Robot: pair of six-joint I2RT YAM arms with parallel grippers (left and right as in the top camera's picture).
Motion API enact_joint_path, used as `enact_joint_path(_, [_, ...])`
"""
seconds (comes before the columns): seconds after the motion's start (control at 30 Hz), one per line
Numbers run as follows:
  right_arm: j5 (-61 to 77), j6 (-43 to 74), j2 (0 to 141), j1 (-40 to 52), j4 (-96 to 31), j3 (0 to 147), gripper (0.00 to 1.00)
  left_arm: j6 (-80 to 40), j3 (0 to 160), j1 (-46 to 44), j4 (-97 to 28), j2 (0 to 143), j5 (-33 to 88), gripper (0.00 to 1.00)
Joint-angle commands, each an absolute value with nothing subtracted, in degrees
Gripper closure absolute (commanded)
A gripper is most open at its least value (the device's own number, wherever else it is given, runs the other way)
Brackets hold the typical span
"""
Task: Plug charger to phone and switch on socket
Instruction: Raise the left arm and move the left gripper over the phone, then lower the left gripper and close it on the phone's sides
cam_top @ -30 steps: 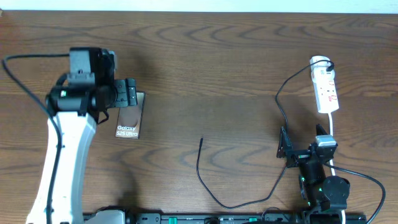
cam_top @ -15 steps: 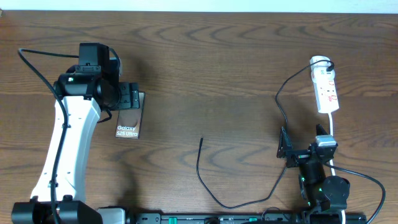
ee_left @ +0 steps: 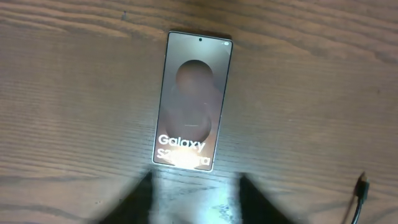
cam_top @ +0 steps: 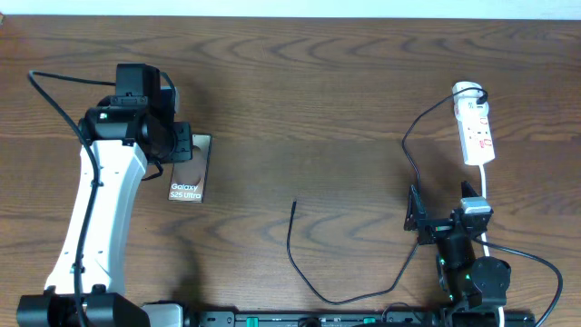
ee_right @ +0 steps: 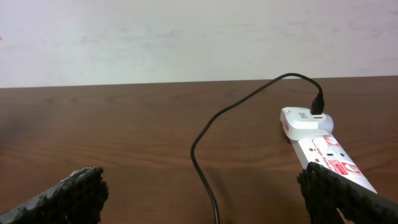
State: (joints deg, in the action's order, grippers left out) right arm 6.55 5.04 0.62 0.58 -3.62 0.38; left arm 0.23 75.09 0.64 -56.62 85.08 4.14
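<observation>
The brown-bronze phone [cam_top: 189, 171] lies flat on the table at the left, lettered end toward the front. My left gripper [cam_top: 182, 145] hangs over its far end. In the left wrist view the phone [ee_left: 193, 99] lies clear of my blurred fingertips [ee_left: 140, 198], which stand apart with only bare table between them. The charger cable [cam_top: 304, 277] is loose, and its plug tip [cam_top: 294, 203] rests mid-table, also visible as the plug tip [ee_left: 360, 185]. Its other end sits in a white plug [cam_top: 467, 91] on the socket [cam_top: 477, 134]. My right gripper [cam_top: 417, 218] stands wide open, with the cable [ee_right: 205, 168] lying on the table ahead and below, untouched.
The socket's white cord [cam_top: 486, 186] runs toward the front past the right arm. A black rail [cam_top: 318, 320] and thick black robot cables [cam_top: 531, 259] line the front edge. In the right wrist view the socket [ee_right: 329, 155] lies ahead at right, with a pale wall behind the table.
The left arm has lowered a little in the last second and is now moving only slowly. The left gripper's jaws have narrowed in the last half second. The right arm has not moved.
</observation>
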Motion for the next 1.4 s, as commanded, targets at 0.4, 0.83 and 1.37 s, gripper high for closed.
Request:
enact_joint_path(0.4, [6.13,5.54,0.32,0.03,-3.86,0.32,0.01,3.01,75.99,0.95,-56.69,96.07,3.79,0.01])
enact_joint_path(0.83, [6.15,5.54,0.32,0.03,-3.86,0.32,0.01,6.66,75.72,0.95,-55.81,103.74,3.81,0.01])
enact_joint_path(1.37, [6.13,5.54,0.32,0.03,-3.86,0.32,0.01,7.68,72.47,0.95,-51.75,103.74,3.81,0.01])
